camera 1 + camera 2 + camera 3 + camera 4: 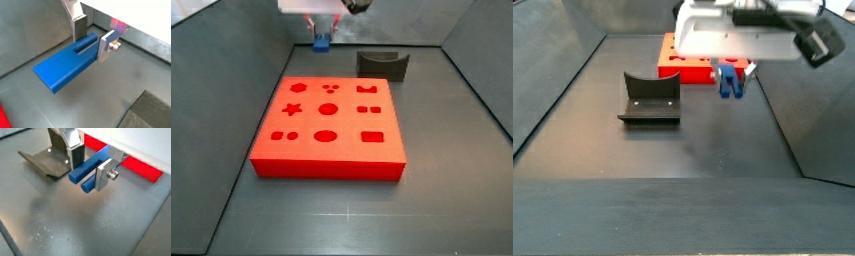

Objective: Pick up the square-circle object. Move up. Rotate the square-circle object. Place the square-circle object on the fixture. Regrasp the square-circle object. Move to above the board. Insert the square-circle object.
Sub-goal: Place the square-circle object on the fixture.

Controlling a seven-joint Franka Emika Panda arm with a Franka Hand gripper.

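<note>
Square-circle object point(89, 172) clamped in pincer point(85, 167); lifted beside fixture point(651, 98)

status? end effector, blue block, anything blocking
End effector shut on blue block, lifted off floor. Fixture empty, beside it. Red board untouched. Nothing blocking.

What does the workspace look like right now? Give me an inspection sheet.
Surface: dark grey floor, walled sides.
Block: blue, between the gripper's fingers, seemingly off the floor.
Fixture: empty, apart from the board.
Board: red, flat, holes unfilled.
Clutter: nothing seen.
Gripper: beyond the board's far edge in a side view, shut on the block.
Cables: a black one along the arm.
Surroundings: bright area outside the walls.
</note>
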